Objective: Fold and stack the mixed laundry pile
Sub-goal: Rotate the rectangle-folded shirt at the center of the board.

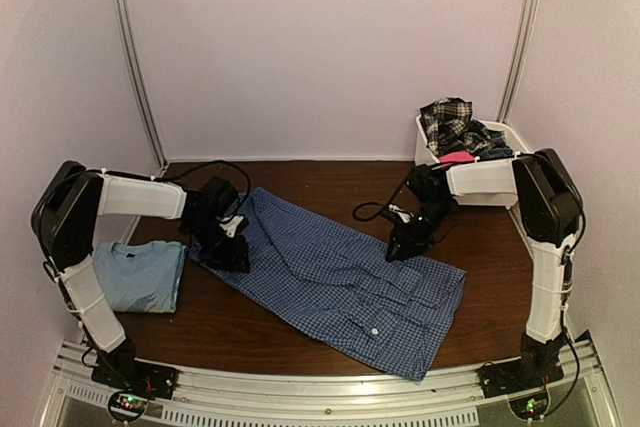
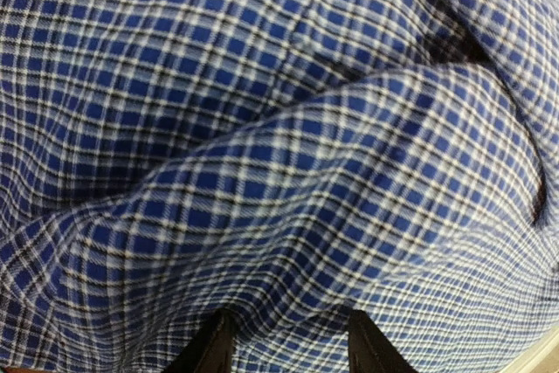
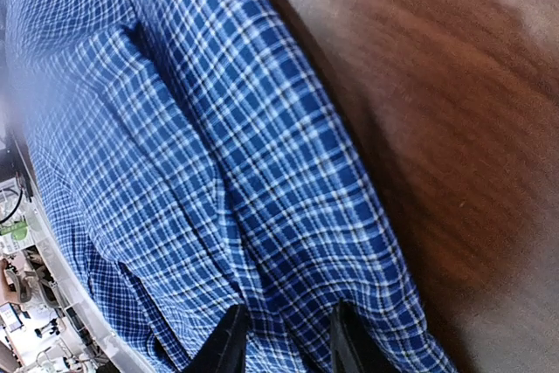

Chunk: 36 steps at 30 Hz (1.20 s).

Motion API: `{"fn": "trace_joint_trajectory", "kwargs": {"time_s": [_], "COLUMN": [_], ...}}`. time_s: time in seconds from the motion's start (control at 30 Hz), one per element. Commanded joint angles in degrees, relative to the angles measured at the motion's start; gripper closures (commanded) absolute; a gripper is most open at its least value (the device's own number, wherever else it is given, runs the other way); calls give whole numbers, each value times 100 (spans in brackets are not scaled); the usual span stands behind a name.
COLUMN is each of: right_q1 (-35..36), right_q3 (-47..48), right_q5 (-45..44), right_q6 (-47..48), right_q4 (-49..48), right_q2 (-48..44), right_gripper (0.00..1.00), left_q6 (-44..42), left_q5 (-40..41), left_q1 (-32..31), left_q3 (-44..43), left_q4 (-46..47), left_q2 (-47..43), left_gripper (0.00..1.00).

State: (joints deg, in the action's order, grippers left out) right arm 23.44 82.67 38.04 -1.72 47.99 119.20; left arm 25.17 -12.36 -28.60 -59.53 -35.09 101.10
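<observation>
At the near centre lies the blue small-check button shirt [image 1: 340, 287], with a folded light blue T-shirt [image 1: 140, 275] at 9 o'clock. The left gripper [image 1: 232, 252] and right gripper [image 1: 405, 245] touch the shirt; pinching or spread, I cannot tell. At 2 o'clock, a white plastic basket [image 1: 424, 144] holds a black-white plaid piece [image 1: 450, 122].

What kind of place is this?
Probably a laboratory test booth: plain walls close in a small table, a left arm and a right arm are bolted at its near edge, and a shirt lies spread out.
</observation>
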Motion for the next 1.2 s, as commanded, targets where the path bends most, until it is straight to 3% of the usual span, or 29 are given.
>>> {"fn": "trace_joint_trajectory", "kwargs": {"time_s": [0.0,0.13,0.27,0.43,0.53,0.63,0.73,0.9,1.07,1.17], "right_q1": [85,289,879,1587,1448,1247,1172,1221,1262,1191], "right_q3": [-701,-1501,-2012,-1488,-932,-688,-465,-38,394,502], "right_q5": [-326,-161,281,956,704,356,106,404,182,35], "right_q6": [-35,-438,-1061,-1762,-1773,-1687,-1719,-2232,-2298,-2233], "right_q4": [-80,-438,-990,-1676,-1476,-1276,-1284,-1877,-1745,-1590], "right_q2": [-233,-664,-1003,-1095,-1144,-1165,-1058,-590,34,362], "right_gripper": [66,67,66,61,60,58,58,59,59,60], "left_q6": [48,-130,-363,-706,-805,-784,-783,-714,-408,-291], "left_q5": [291,388,528,392,328,90,42,-370,-559,-569], "left_q1": [47,54,130,280,285,262,228,61,-100,-277], "left_q3": [-570,-1593,-3437,-5982,-6720,-6116,-4591,-2178,-979,-803], "left_q4": [455,372,107,-553,-897,-861,-453,431,830,974], "left_q2": [822,1898,3043,4135,4038,3383,2452,1052,601,626], "left_gripper": [55,56,56,53,51,51,51,52,52,52]}}
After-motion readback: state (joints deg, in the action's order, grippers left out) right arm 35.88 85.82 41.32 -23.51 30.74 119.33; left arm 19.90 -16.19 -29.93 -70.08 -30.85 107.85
